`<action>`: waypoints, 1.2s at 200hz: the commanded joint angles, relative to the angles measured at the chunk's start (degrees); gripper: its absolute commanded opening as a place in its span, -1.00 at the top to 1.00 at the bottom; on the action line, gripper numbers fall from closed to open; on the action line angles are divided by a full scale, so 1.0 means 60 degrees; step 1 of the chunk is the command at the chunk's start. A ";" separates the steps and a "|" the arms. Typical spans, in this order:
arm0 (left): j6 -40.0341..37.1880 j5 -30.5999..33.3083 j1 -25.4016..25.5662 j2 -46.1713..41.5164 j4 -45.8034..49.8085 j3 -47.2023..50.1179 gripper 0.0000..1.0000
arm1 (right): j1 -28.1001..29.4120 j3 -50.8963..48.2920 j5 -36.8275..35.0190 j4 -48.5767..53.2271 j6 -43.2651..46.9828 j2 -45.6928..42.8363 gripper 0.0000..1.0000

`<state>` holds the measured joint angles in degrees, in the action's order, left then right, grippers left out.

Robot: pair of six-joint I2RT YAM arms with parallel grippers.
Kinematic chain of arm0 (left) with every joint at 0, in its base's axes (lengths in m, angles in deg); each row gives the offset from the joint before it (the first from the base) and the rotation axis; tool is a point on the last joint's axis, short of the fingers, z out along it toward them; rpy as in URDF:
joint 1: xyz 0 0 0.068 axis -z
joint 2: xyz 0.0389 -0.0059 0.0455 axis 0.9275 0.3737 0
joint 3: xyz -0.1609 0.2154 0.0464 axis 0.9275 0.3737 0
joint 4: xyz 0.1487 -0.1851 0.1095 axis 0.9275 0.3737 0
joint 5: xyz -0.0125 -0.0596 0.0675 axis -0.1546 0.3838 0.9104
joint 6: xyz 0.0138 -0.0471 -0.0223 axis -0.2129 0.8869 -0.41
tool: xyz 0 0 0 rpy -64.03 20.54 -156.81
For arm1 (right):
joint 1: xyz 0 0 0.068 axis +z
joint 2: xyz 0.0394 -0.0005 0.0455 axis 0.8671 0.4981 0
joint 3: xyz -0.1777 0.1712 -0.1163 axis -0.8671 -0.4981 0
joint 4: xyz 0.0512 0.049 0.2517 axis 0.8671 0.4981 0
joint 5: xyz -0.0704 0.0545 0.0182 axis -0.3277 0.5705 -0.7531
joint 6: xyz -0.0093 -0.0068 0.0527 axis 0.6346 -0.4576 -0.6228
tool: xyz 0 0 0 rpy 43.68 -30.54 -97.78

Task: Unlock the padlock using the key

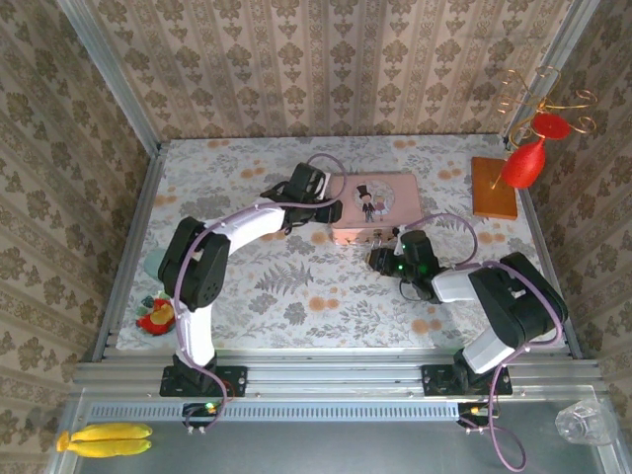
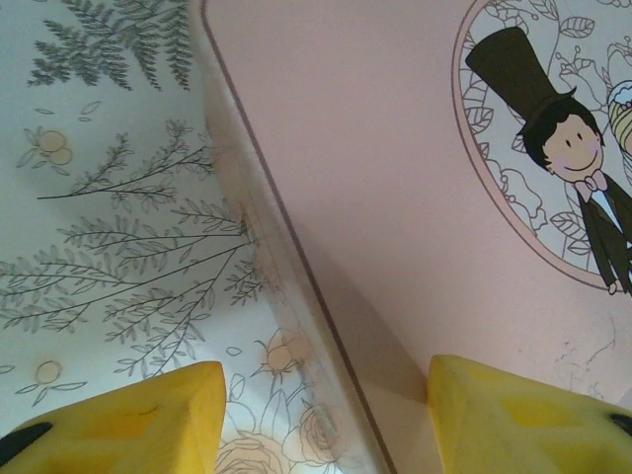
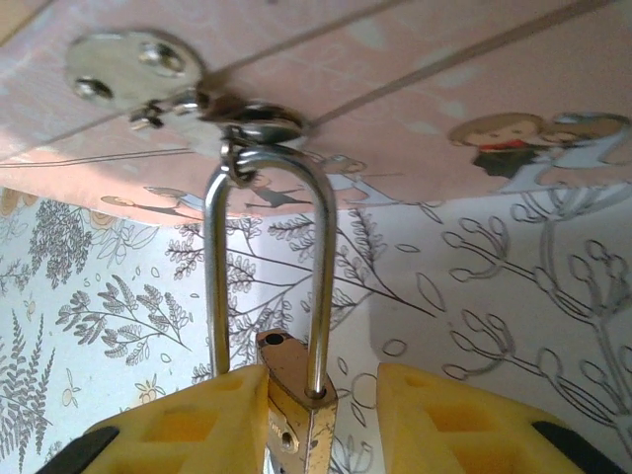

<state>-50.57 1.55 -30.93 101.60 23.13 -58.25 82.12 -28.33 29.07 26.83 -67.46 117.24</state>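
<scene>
Right pincer [image 3: 321, 383]: yellow fingers spread either side of the padlock [image 3: 296, 420]. One finger touches its brass body, and a sliver of tablecloth [image 3: 494, 296] shows between the body and the other finger. The padlock sits at the pink tin [image 3: 425, 69], its silver shackle [image 3: 321, 276] looped through the tin's hasp [image 3: 128, 61] (locked or not, I cannot tell). Left pincer [image 2: 326, 380] is spread wide, straddling the tin's edge, one finger over the lid and one over the tablecloth.
</scene>
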 commanded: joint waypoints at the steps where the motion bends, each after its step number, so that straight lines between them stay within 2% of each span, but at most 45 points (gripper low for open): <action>1: -0.0354 -0.0006 -0.0050 0.0371 0.0395 -0.0120 -0.14 | 0.0257 0.0203 -0.0462 0.0642 0.0474 0.0356 0.31; 53: 0.0136 0.0804 -0.0064 -0.0100 -0.0166 0.1053 -0.11 | 0.0267 0.0030 -0.1009 0.0289 -0.0121 0.0251 0.65; 67: 0.0323 0.0852 -0.0037 -0.0144 -0.0312 0.1313 -0.09 | 0.0259 -0.0037 -0.1119 0.0034 -0.0465 0.0218 0.80; 95: 0.0742 0.1444 0.0217 -0.0524 -0.1186 0.2113 -0.03 | 0.0259 -0.0205 -0.1744 -0.0162 -0.1136 -0.0022 1.00; 124: 0.0738 0.1807 0.0546 -0.0530 -0.1174 0.2126 -0.03 | 0.0219 -0.0515 -0.2282 -0.0643 -0.1692 -0.0408 1.00; 163: 0.0876 0.1795 0.0901 -0.0435 -0.1210 0.2133 -0.03 | 0.0058 -0.0817 -0.2657 -0.1480 -0.2521 -0.0617 1.00; 188: 0.0829 0.1860 0.1184 -0.0095 -0.0982 0.1929 -0.03 | 0.0040 -0.0460 -0.2335 -0.1864 -0.3070 -0.0168 1.00; 220: 0.1011 0.2128 0.1370 -0.0209 -0.1014 0.2231 -0.02 | -0.0066 -0.0571 -0.2845 -0.2910 -0.4426 0.0419 1.00; 240: 0.0991 0.2325 0.1472 -0.0255 -0.1007 0.2413 -0.01 | -0.0179 -0.0445 -0.2623 -0.3799 -0.4727 0.0858 1.00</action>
<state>-44.82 14.57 -23.48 97.91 8.58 -47.35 82.39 -32.38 17.13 12.90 -90.23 119.55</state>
